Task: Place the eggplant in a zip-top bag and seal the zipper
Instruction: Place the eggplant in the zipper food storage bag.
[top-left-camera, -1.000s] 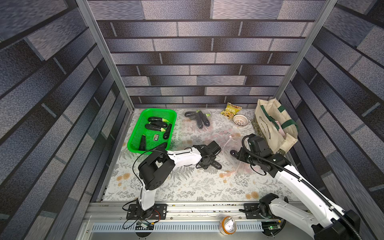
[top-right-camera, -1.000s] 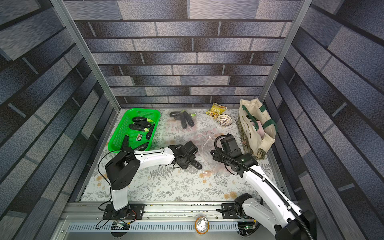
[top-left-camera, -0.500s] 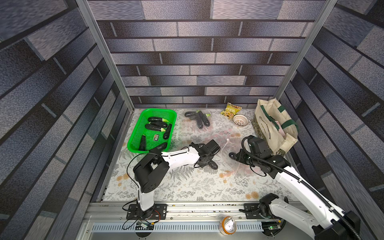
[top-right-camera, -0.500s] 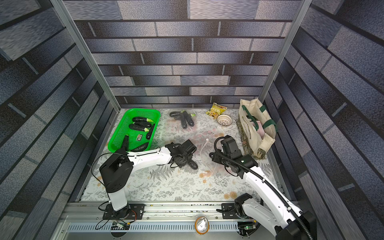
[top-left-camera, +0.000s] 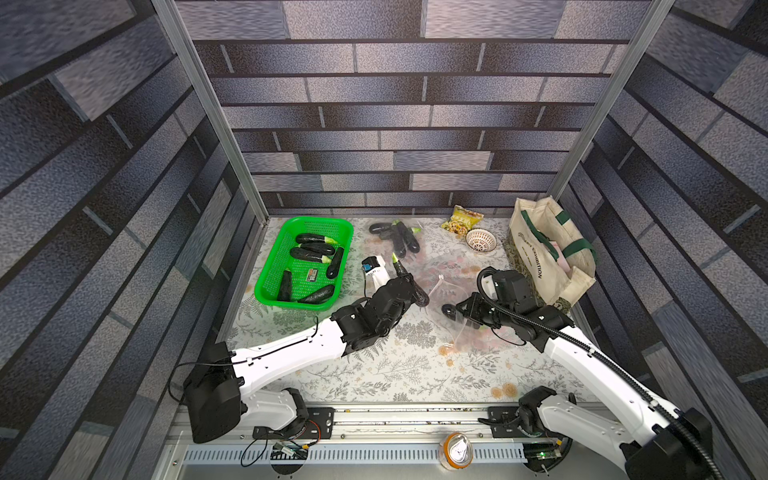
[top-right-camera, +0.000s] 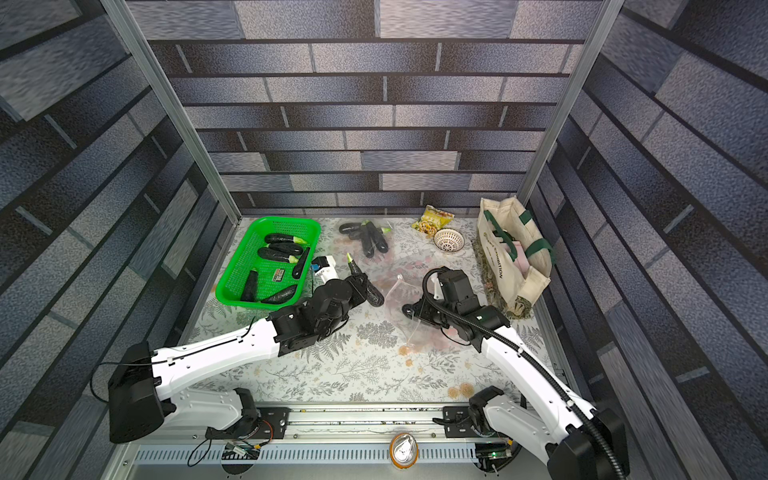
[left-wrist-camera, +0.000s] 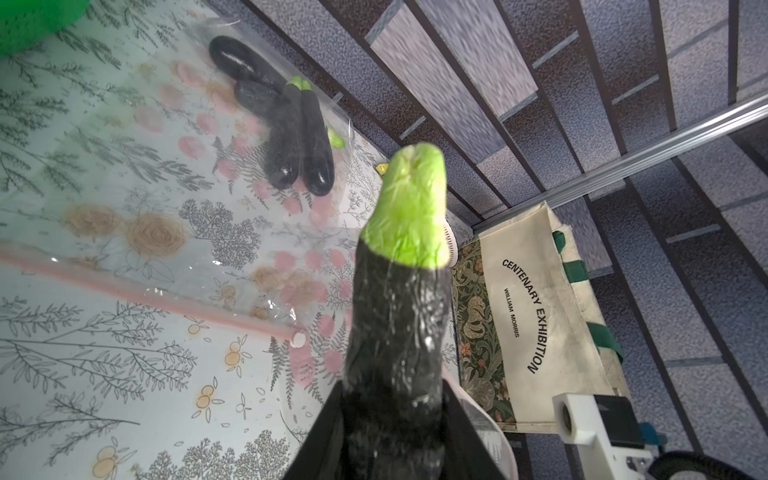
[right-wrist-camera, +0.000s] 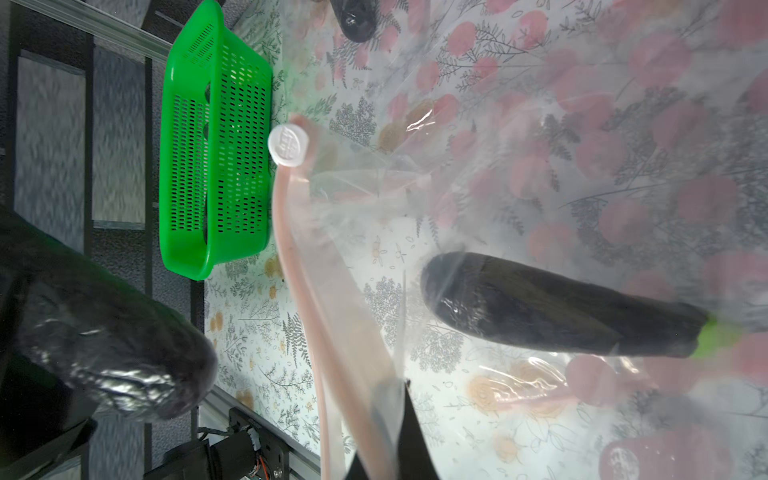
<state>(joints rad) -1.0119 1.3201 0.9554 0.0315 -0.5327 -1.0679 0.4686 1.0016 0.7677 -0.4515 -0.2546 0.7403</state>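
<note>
Left wrist view: left tool (left-wrist-camera: 392, 432) is clamped on the eggplant (left-wrist-camera: 399, 324), one finger pressed against each side of the dark body, with the green stem end sticking out past the tips. Both top views show that eggplant lifted off the bench (top-left-camera: 395, 374) and tilted, stem end toward the back wall, blunt dark end low and aimed at the zip-top bag (top-left-camera: 451, 291). Blunt end sits just beside the bag's mouth, not inside it. Right wrist view agrees: the held eggplant (right-wrist-camera: 116, 332) is outside the opening. Right tool (right-wrist-camera: 392, 419) is fully closed, pinching the bag's edge, pink zipper strip (right-wrist-camera: 291, 270) plus clear film, and holding that edge up off the bench. White slider (right-wrist-camera: 289, 145) sits at the end of the strip away from the pinch. The zipper is unsealed and the mouth gapes. A second eggplant (right-wrist-camera: 561, 316) shows through the film, lying flat with its stem end away from the mouth; it looks to be inside the bag. Green basket (top-left-camera: 299, 302) near the left arm holds more eggplants.
</note>
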